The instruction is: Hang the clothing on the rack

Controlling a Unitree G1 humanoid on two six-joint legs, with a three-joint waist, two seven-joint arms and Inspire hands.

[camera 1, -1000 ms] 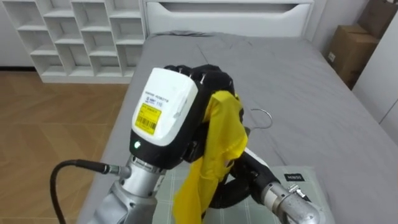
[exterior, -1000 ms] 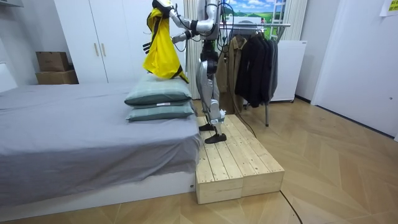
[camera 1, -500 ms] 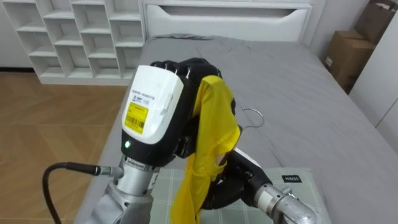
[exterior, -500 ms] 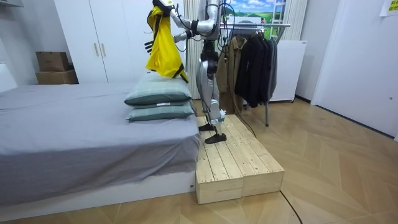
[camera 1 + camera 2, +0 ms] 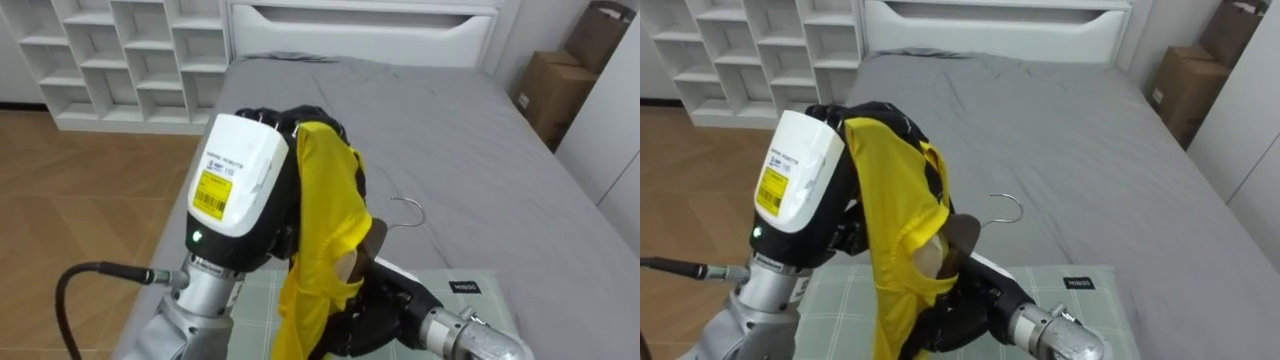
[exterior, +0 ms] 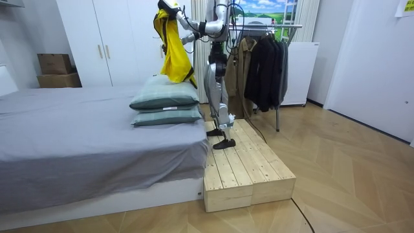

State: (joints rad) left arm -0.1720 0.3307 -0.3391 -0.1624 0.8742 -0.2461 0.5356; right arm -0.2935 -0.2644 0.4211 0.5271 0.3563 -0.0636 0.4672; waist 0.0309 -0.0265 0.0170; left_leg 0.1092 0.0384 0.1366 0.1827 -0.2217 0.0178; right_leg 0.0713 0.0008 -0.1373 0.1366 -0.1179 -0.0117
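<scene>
While the robot stands on the wooden platform at the pillow end of the bed, it faces over the grey bed cover and holds both arms up before it. Its left hand is raised close to the head camera, with the white back of the hand turned towards the view. The dark fingers are curled round the upper part of the yellow garment and grip it firmly. From this grip the garment hangs straight down, in front of the robot's chest and above the green checked pillow. In the room view it shows high above the two stacked pillows, at the room view's left of the robot.

The right hand is lower, just behind the hanging cloth. The wooden hanger rises from it, touching the garment, and its metal hook points towards the far side of the bed. The cloth covers the hand, so one cannot tell if it is closed on the hanger.

Beyond the bed are a white shelf unit and cardboard boxes. Behind the robot, a clothes rack holds dark clothes.
</scene>
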